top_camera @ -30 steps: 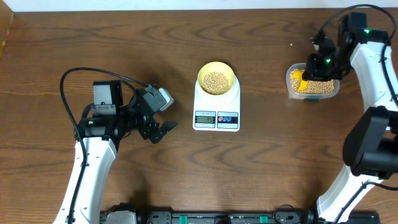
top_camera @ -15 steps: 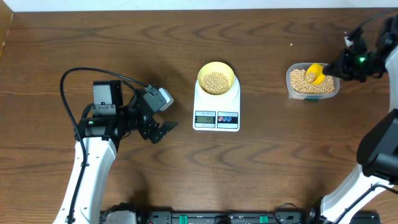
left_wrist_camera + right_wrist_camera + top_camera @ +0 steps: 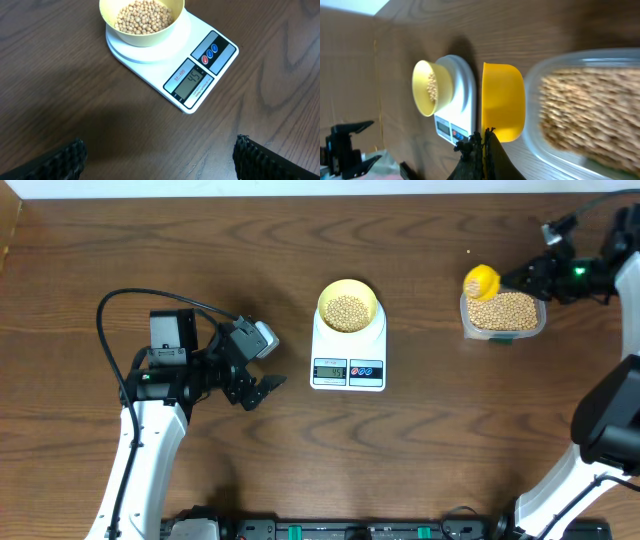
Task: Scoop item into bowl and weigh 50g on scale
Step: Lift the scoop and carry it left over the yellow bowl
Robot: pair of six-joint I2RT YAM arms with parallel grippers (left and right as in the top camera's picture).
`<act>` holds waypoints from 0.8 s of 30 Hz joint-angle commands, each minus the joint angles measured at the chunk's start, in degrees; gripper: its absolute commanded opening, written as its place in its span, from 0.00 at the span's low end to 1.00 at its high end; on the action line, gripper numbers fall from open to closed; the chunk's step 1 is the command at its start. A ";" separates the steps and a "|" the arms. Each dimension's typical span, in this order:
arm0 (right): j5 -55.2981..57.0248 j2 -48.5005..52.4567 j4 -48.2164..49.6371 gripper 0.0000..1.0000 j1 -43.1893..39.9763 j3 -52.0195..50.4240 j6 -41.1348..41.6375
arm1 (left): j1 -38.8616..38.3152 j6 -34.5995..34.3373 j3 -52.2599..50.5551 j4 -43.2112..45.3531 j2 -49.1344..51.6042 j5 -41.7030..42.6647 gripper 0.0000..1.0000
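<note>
Right gripper [image 3: 533, 276] is closed tight on the handle of the yellow scoop [image 3: 482, 281]; its two fingers show no gap between them in the wrist view. The cup of the scoop is over the left far corner of the clear tub [image 3: 465, 318], partly over the rim and partly over the table [image 3: 420, 440]. It is on the side of the tub that faces the scale [image 3: 348, 370]. In the right wrist view the scoop is seen from its side, so I cannot tell if any grains [image 3: 505, 310] are inside it.

Most of the loose grains lie in the tub, just beside and below the scoop cup, and they fill the tub nearly to its edge. Another portion of grains is in the pale-yellow bowl [image 3: 322, 300], which stands on the round plate of the scale, in the middle of the table and well apart from the scoop, to its left. The display [image 3: 190, 82] of the scale shows 45.

Left gripper [image 3: 265, 385] is to the left of the scale, near it but not touching. Its jaws stand wide apart and nothing is between them. Its camera looks at the bowl and the scale.
</note>
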 commanded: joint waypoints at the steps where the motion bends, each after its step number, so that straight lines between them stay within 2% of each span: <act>1: -2.69 -0.31 1.18 0.01 4.94 1.27 0.13 | 0.24 -0.04 -0.37 -0.04 -0.61 0.94 0.95; 9: -2.69 -0.31 10.21 0.01 16.50 1.27 7.91 | 0.24 -0.07 -0.35 -0.04 -0.61 0.94 0.95; 16: -1.29 -0.31 14.29 0.01 22.80 1.31 8.94 | 0.24 -0.07 -0.35 -0.04 -0.61 0.94 0.95; 24: 5.84 -0.31 16.35 0.01 30.08 1.36 8.33 | 0.24 -0.07 -0.35 -0.04 -0.61 0.94 0.95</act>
